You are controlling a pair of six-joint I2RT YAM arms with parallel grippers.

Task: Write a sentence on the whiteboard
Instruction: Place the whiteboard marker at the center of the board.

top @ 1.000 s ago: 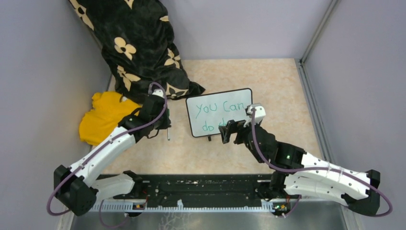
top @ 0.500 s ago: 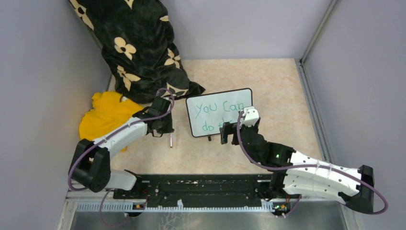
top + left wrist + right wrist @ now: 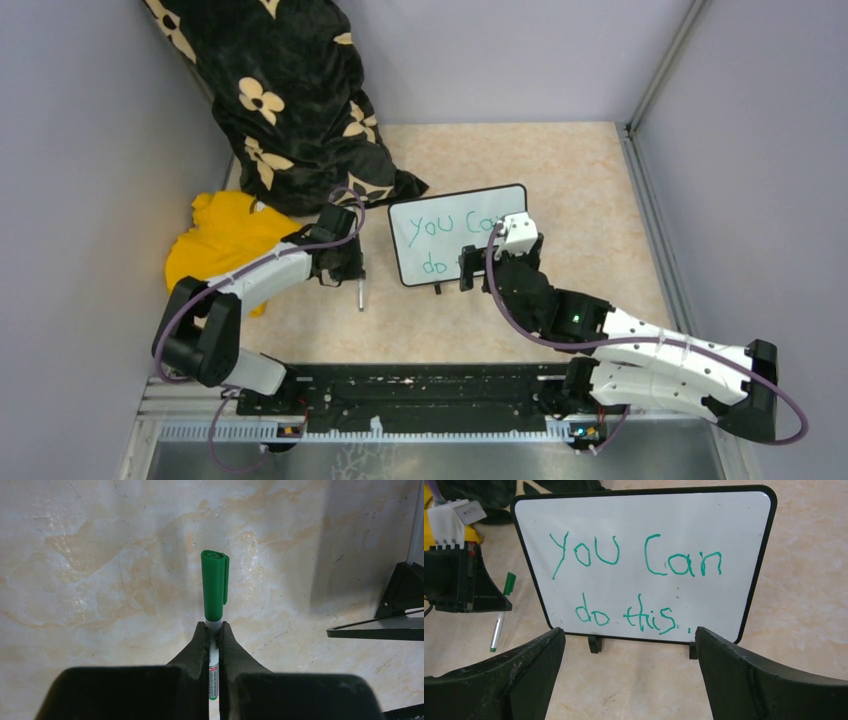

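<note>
A tan marbled table [image 3: 580, 180] was seen from above, walled on three sides. At its left edge lay a crumpled yellow cloth [image 3: 215, 245]. A black fabric with cream flowers [image 3: 290, 100] was heaped in the far left corner, spilling toward the middle.

Just right of the yellow cloth, the left gripper [image 3: 214, 632] was low over the surface. Its fingers were pressed tight on the white barrel of a green marker [image 3: 215, 592], and the green cap was on, sticking out past the fingertips.

Near the middle of the table, just right of the marker, the whiteboard [image 3: 644, 525] stood on its two little black feet, leaning back slightly. The sentence [image 3: 634, 587] was written on it in green, in two lines: "you can" above, "do this" below.

Directly in front of the board's near edge was the right gripper [image 3: 476, 268]. Its fingers were spread wide and empty, framing the board's lower edge in the wrist view without touching it.
</note>
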